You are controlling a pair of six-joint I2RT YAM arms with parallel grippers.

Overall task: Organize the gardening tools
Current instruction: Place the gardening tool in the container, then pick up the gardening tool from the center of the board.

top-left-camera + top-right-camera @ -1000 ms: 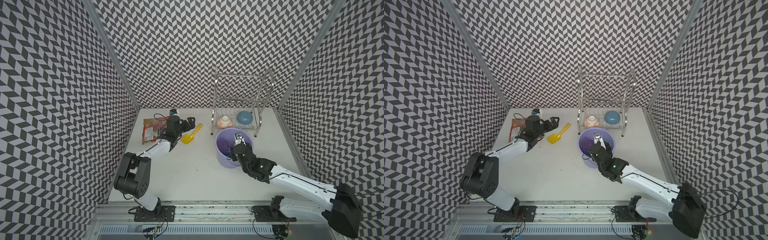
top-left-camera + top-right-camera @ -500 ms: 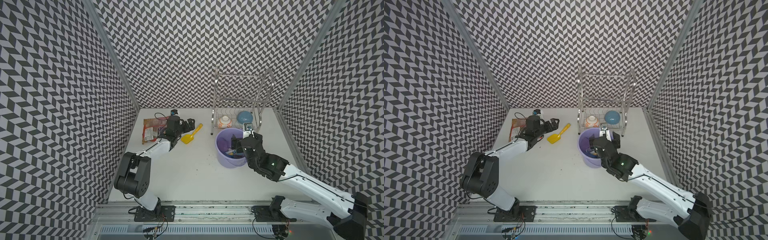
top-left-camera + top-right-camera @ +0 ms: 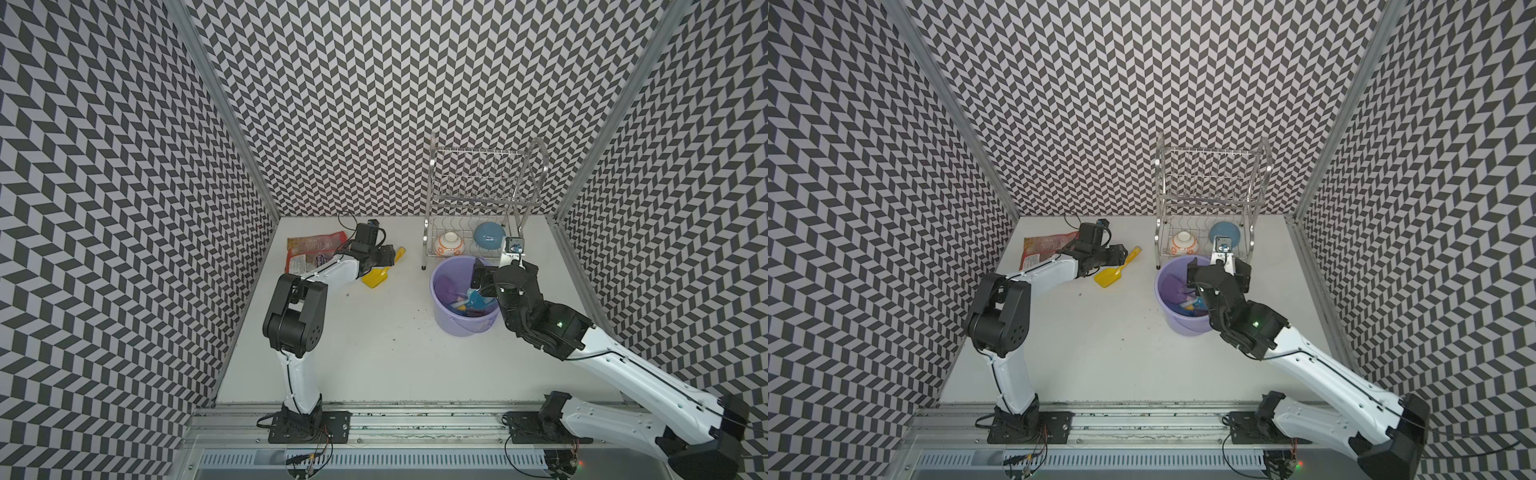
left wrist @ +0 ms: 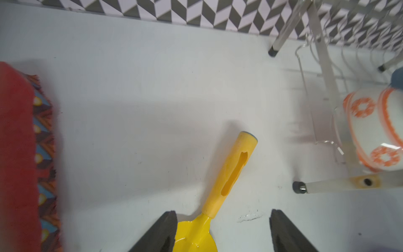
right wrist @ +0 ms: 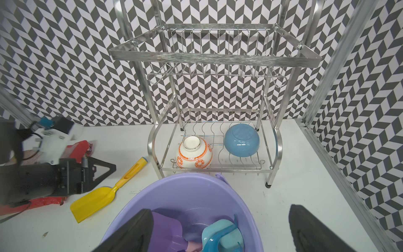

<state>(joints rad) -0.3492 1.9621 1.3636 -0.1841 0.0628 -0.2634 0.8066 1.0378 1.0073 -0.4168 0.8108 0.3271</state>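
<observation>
While the yellow scoop (image 4: 226, 174) lies flat on the table (image 3: 374, 353), out between the bag (image 4: 17, 152) and the rack (image 5: 218, 54), it looks like the last tool waiting outside the bucket (image 5: 187, 179). Its handle points toward the rack's near leg and its blade sits back under the left arm. Right on it is the left gripper (image 4: 223, 212), low over the neck where blade meets handle. The jaws stand apart, one on each side, nothing pinched yet, and the blade's edge sits just beside one finger while the other has clear table around it.

So the step in hand, as I read it, is the pick-up. To do it well, centre on the neck or slide up onto the round handle, because the glossy blade will likely slip. Get low enough to catch it, squeeze square across the handle so it doesn't swivel, and lift clear before swinging toward the bucket.

Over there, the right gripper (image 5: 220, 208) hangs above the bucket mouth with jaws spread wide and empty. Below it lie the purple scoop (image 5: 165, 227) and the spade (image 5: 220, 233), with more underneath that I can't sort out. That arm wants to clear off, or the left one has no room to drop its load
</observation>
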